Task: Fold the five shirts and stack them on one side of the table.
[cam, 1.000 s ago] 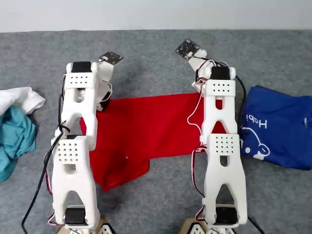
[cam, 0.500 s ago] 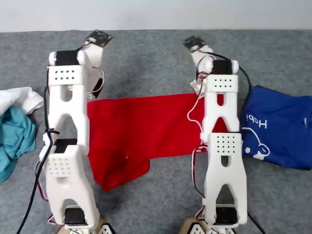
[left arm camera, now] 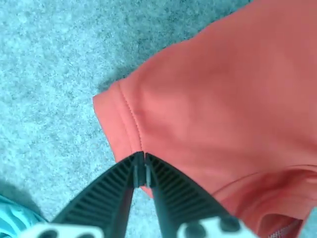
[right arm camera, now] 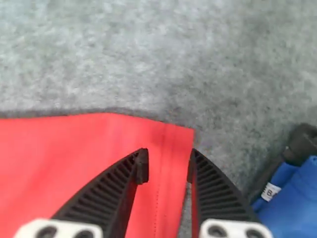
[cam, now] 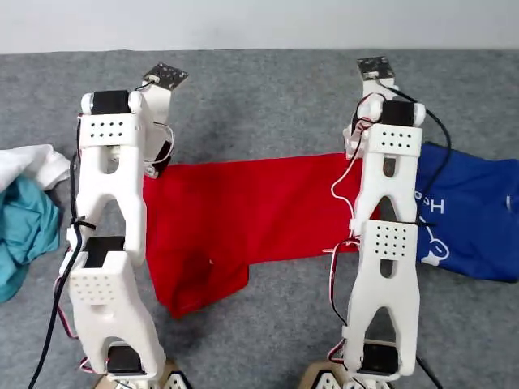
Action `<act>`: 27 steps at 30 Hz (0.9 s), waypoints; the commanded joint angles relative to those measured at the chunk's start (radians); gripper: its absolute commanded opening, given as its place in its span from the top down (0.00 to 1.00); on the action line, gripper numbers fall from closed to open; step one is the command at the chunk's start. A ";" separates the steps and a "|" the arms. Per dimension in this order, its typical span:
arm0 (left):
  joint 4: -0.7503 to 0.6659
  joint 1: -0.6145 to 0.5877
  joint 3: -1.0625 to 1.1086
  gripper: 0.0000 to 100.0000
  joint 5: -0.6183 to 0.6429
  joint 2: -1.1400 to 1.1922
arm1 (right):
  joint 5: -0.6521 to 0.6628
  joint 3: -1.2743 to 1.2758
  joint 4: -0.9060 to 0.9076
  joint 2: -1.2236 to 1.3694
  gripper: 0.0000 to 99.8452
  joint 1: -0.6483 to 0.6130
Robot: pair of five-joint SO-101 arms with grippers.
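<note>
The red shirt (cam: 243,211) lies spread across the middle of the grey tabletop (cam: 259,97). It forms a wide band running from 9 o'clock to 3 o'clock, with a loose flap sagging off toward 7 o'clock. The left arm (cam: 109,162) stretches over the shirt's 10 o'clock corner and the right arm (cam: 391,162) over its 2 o'clock corner.

In the left wrist view, the left gripper (left arm camera: 139,171) has its 2 ribbed jaws pressed together. They hold nothing, hovering over the red shirt (left arm camera: 223,99) near the stitched hem (left arm camera: 130,124) of that corner. The cloth lies flat below the jaw tips, and a sliver of the teal shirt (left arm camera: 10,223) sits near the gripper's base.

In the right wrist view, the right gripper (right arm camera: 165,171) stands parted, its jaws straddling the hem (right arm camera: 171,144) of the red shirt (right arm camera: 74,158). 1 jaw is over the cloth and the other is at the shirt's very edge. The fabric lies flat between them, not squeezed. The blue shirt (right arm camera: 292,208) is just beside this corner, with a strip of grey tabletop between.

Seen from above, the blue shirt (cam: 470,219) rests at 3 o'clock, partly under the right arm. At 9 o'clock, the teal shirt (cam: 24,235) and the white shirt (cam: 28,162) are bunched together at the tabletop's edge, apart from the red one.
</note>
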 commanded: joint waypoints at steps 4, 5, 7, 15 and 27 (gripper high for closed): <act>0.028 -0.005 -0.004 1.00 0.025 -0.060 | -0.031 -0.043 0.038 0.008 0.85 0.031; 0.028 -0.005 -0.004 1.00 0.025 -0.060 | -0.031 -0.043 0.042 0.013 0.86 0.030; 0.028 -0.005 -0.004 1.00 0.023 -0.057 | -0.031 -0.043 0.044 0.025 0.86 0.022; 0.028 -0.005 -0.004 1.00 0.025 -0.057 | -0.025 -0.048 0.042 0.024 0.95 -0.015; 0.028 -0.005 0.042 1.00 0.021 -0.057 | 0.038 -0.049 0.031 0.022 0.99 -0.016</act>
